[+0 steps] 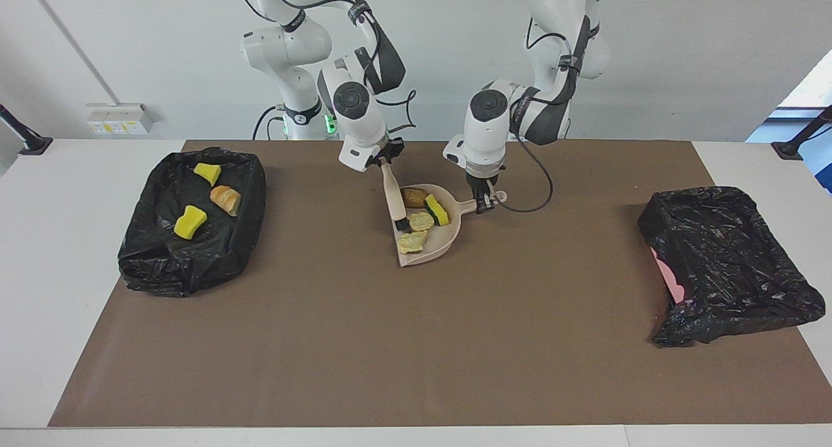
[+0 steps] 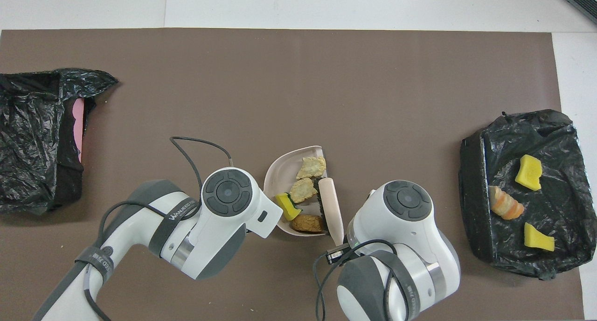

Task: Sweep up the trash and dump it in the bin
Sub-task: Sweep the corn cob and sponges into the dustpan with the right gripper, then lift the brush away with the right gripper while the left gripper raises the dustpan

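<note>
In the facing view, the left end effector (image 1: 481, 204) is closed on the end of the handle of the beige plastic dustpan (image 1: 444, 245), which lies flat on the brown mat (image 1: 416, 343) of the table (image 1: 58, 291). The right end effector (image 1: 385, 160) is closed on the top of the beige handle of a small hand brush (image 1: 394, 197); the brush hangs tilted under it and its dark bristles stand at the open straight edge of the dustpan. Four pieces of trash (image 1: 421, 221) lie in the pan, between the two end effectors: a brown crusty chunk, a yellow sponge piece with a green side and two tan pieces. Toward the right arm's end of the table, well apart from the right end effector, stands a bin lined with a black plastic bag (image 1: 149, 265) that holds three more pieces (image 1: 190, 222). Toward the left arm's end stands a second black-bagged bin (image 1: 728, 265). The mat between the pan and both bins is bare and wide.

In the overhead view, the left end effector itself is hidden under the left arm's wrist. The dustpan (image 2: 280, 171) lies just past that wrist. The brush (image 2: 332, 208) lies along the pan's straight edge and comes out from under the right arm's wrist. The four pieces (image 2: 303, 189) lie beside the brush, inside the pan. Farther from the robots than the pan, the mat (image 2: 298, 87) is open up to its edge.
</note>
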You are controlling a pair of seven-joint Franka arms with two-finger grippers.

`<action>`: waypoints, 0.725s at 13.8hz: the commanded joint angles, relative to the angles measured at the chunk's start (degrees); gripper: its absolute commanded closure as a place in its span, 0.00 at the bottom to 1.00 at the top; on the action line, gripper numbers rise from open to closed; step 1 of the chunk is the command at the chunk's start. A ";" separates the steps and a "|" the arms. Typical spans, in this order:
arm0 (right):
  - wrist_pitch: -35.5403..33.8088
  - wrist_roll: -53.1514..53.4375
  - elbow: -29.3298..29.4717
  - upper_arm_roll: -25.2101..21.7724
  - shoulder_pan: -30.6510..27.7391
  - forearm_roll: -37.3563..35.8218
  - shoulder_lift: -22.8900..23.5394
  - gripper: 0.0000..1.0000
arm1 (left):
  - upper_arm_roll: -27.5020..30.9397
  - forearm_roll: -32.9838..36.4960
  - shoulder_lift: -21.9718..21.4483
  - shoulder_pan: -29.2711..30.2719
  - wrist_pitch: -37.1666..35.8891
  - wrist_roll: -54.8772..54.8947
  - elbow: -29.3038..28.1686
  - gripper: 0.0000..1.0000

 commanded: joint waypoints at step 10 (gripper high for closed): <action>-25.36 8.68 1.29 0.02 -7.07 -5.74 -23.58 1.00 | 0.21 0.87 -1.06 6.69 -1.46 10.33 3.75 1.00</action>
